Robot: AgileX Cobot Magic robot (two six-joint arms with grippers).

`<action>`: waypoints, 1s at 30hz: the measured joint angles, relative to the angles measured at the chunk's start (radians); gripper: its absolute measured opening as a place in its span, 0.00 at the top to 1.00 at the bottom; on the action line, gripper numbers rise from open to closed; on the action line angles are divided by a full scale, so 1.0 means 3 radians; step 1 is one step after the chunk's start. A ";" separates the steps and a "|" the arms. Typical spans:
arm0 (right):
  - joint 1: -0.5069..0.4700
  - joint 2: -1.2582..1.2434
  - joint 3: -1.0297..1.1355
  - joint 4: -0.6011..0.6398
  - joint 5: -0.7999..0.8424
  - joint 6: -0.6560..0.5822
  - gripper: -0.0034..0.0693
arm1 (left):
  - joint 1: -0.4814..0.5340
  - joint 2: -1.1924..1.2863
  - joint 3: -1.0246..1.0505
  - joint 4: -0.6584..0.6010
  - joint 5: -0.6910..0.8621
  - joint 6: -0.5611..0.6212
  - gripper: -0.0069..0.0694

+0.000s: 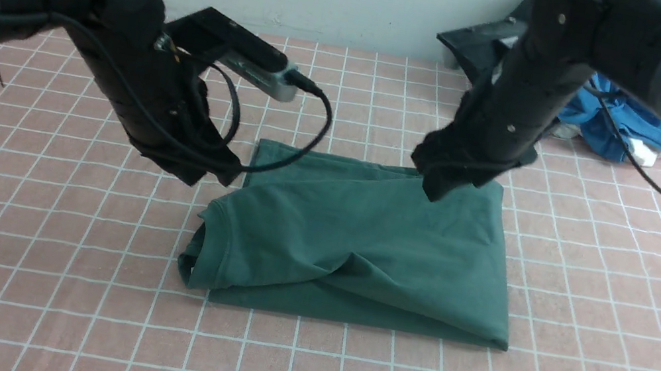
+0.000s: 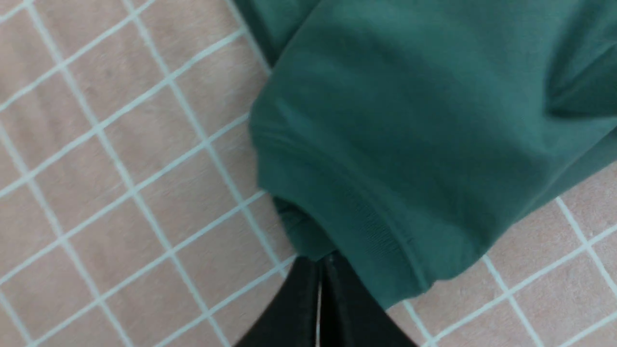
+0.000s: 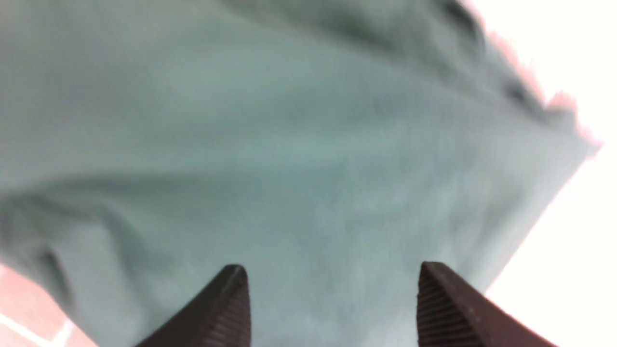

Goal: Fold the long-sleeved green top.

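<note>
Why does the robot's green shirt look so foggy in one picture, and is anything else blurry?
Right wrist view: the green top is pale and smeary, the background washed out almost white; left wrist view: the top is darker, with the closed left gripper soft and blurry; front view: its cloth looks fairly sharp.

The long-sleeved top (image 1: 360, 251) is coloured dark green; the desk (image 1: 49, 300) beneath the black claws (image 1: 211, 184) is covered in brownish pink, patterned with a pale grid.

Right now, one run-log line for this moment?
fold green long-sleeved top | left gripper: shut, empty | right gripper: open, above top | top: bunched on white-gridded pinkish table, sleeve end sticking out left
</note>
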 joint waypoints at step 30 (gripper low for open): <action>-0.0069 -0.0965 0.0929 0.0164 -0.0767 -0.0104 0.69 | -0.0144 -0.0446 0.0033 0.0629 0.0117 -0.0202 0.92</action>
